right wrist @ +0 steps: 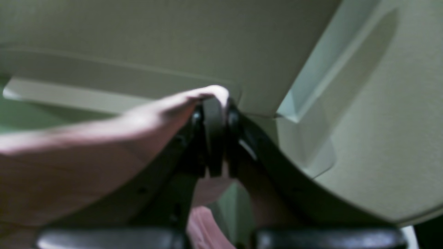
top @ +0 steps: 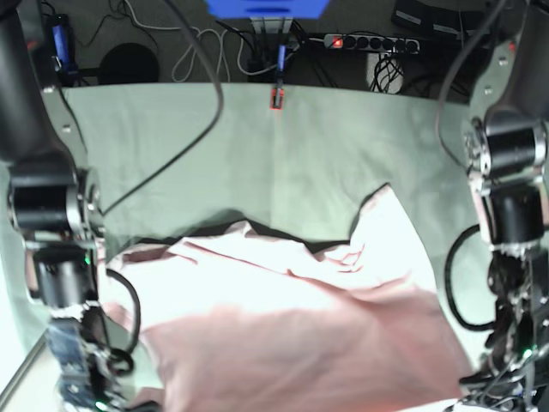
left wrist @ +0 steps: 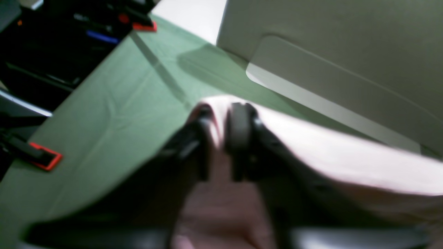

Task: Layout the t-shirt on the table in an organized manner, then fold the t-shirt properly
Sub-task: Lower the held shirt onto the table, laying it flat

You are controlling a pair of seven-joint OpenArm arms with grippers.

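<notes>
The pale pink t-shirt (top: 292,335) lies rumpled on the grey-green table (top: 214,146), across the near half, with one corner reaching toward the far right. No print shows. In the left wrist view my left gripper (left wrist: 221,138) is shut on a fold of the t-shirt (left wrist: 346,155), held above the table cloth (left wrist: 114,114). In the right wrist view my right gripper (right wrist: 214,138) is shut on an edge of the t-shirt (right wrist: 86,155). The shirt hangs taut away from each pinch. In the base view both grippers sit at the bottom corners, mostly hidden.
The left arm (top: 510,197) stands at the base view's right, the right arm (top: 47,215) at its left. Red clamps (left wrist: 45,157) (left wrist: 144,26) (top: 276,97) mark table edges. A beige panel (left wrist: 346,52) (right wrist: 173,41) looms close ahead. Cables and a power strip (top: 369,41) lie beyond the far edge.
</notes>
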